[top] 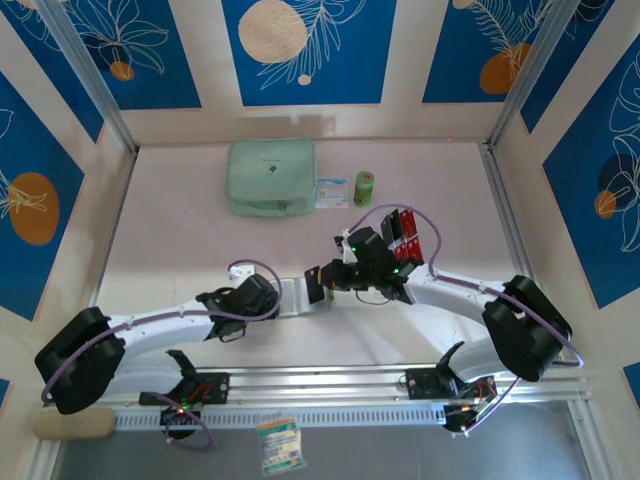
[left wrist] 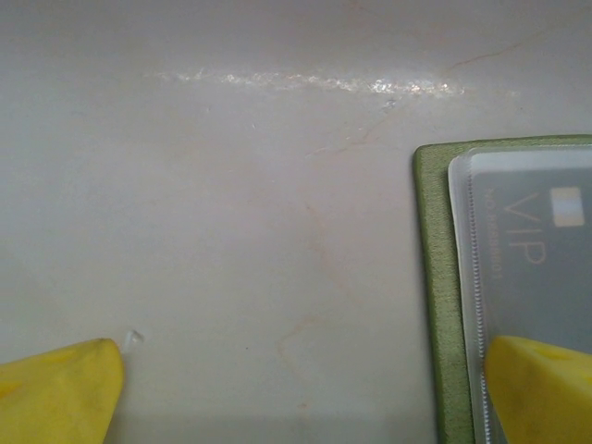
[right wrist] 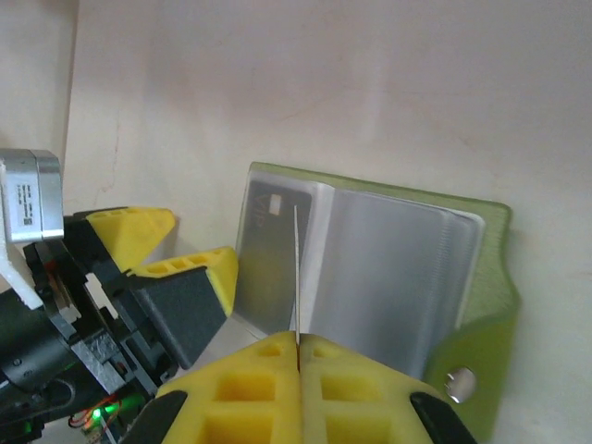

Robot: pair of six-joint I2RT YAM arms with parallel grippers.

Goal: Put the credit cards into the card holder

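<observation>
The olive-green card holder (right wrist: pixel 481 277) lies open on the table, grey sleeves up, its snap tab at the lower right. A dark credit card (right wrist: pixel 270 254) marked VIP (left wrist: pixel 536 250) sits inside the left sleeve. My right gripper (right wrist: pixel 298 340) is shut on another credit card (right wrist: pixel 297 268), seen edge-on and held upright over the fold of the holder. My left gripper (left wrist: pixel 305 393) is open at the holder's left edge (left wrist: pixel 433 277): one yellow fingertip (left wrist: pixel 541 388) rests on the sleeve, the other (left wrist: pixel 60 393) is over bare table. From above, both grippers meet at the holder (top: pixel 292 297).
A clear rack with red cards (top: pixel 402 232) stands behind the right wrist. A mint-green zip pouch (top: pixel 271 177), a small packet (top: pixel 331 192) and a green roll (top: pixel 364 188) lie at the back. Walls enclose the table on three sides.
</observation>
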